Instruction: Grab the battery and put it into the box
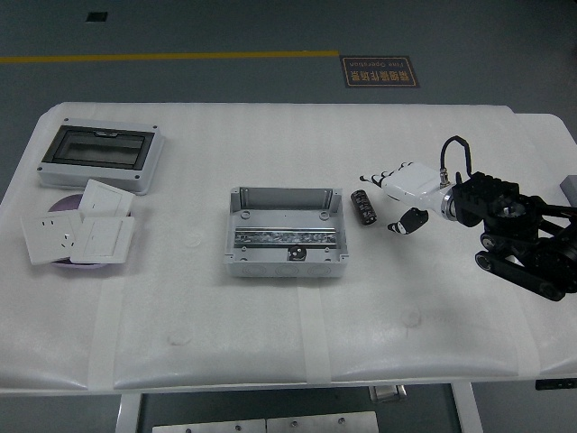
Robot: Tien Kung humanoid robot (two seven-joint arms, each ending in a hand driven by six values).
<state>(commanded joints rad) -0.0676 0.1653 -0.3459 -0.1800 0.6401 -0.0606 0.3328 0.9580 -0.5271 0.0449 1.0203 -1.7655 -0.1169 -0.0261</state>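
Note:
The battery (363,206), a small dark cylinder, lies on the white table just right of the grey open box (284,197). The box holds a metal rail and a small dark part. My right hand (386,200) reaches in from the right edge on its black arm and hovers just right of the battery. Its white fingers (377,177) are spread above and behind the battery, and the thumb (410,221) hangs lower, clear of it. The hand holds nothing. My left arm does not show.
A closed grey enclosure with a dark window (99,153) stands at the back left. In front of it, white switch and socket plates (77,233) lie stacked on a purple dish. A grey object (570,185) pokes in at the right edge.

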